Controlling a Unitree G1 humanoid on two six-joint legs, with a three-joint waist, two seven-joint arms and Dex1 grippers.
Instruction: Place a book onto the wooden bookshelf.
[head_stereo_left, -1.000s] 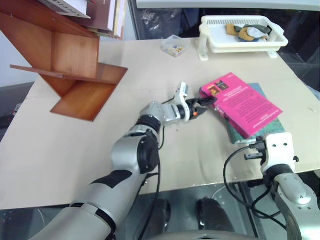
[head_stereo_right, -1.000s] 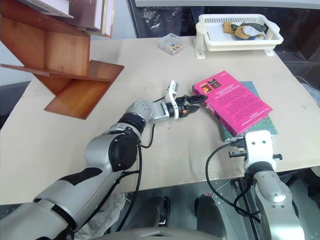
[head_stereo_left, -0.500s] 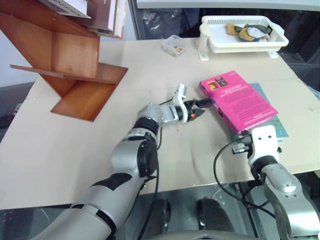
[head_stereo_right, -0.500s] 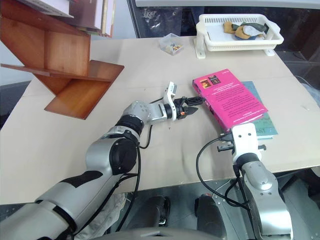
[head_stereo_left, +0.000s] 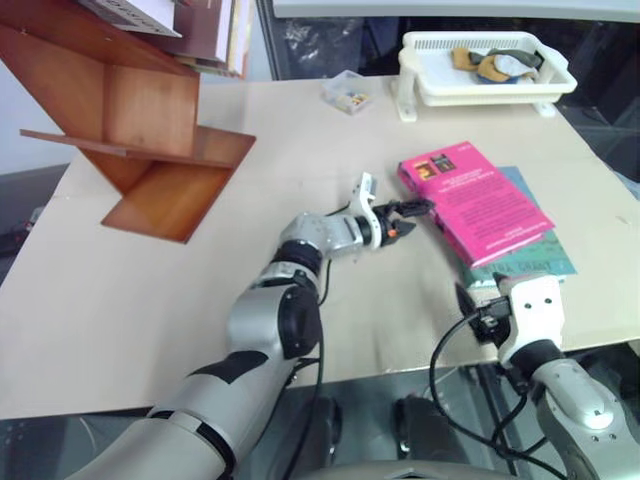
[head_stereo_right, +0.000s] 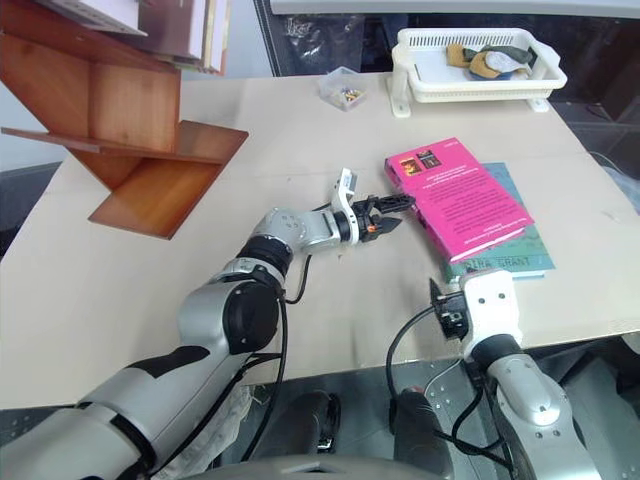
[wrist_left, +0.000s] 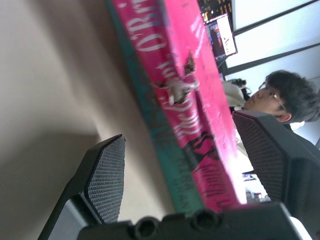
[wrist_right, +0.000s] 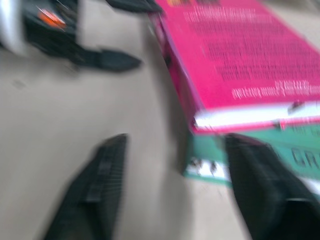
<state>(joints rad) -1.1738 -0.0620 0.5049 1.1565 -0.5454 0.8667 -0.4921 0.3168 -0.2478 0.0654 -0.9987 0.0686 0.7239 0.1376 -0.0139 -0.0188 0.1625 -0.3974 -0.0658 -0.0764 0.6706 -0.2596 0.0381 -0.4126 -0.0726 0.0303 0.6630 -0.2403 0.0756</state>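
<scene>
- Head views: the pink book (head_stereo_left: 475, 198) lies flat on the beige surface (head_stereo_left: 150, 300), stacked on a teal-green book (head_stereo_left: 530, 262) whose cover peeks out along its near and right sides.
- The wooden bookshelf (head_stereo_left: 140, 130) stands well apart at far left — flat reddish-brown boards, slanted, smooth-grained; a few books lean at its top.
- Left gripper (head_stereo_left: 410, 214) reaches in low at the pink book's left long edge, black fingers spread, gripping nothing.
- The left wrist view adds what the head views lack — the pink book's spine (wrist_left: 192, 115) seen edge-on with lettering, a scuffed white tear in it, and the teal spine just beneath. The textured finger pads (wrist_left: 107, 172) stand wide apart, one at each side, and a person's head shows in the background.
- Right gripper (head_stereo_right: 452, 308) sits at the near edge of the surface, just short of the stack.
- Its wrist view shows the white page edges (wrist_right: 255, 116) of the pink paperback above the green cover; both fingers are released, apart, with nothing between them. The left gripper's black fingertip shows too.
- Far back: a white slotted plastic basket tray (head_stereo_left: 487, 75) holding small items, and a small clear box (head_stereo_left: 348, 90) beside it.
</scene>
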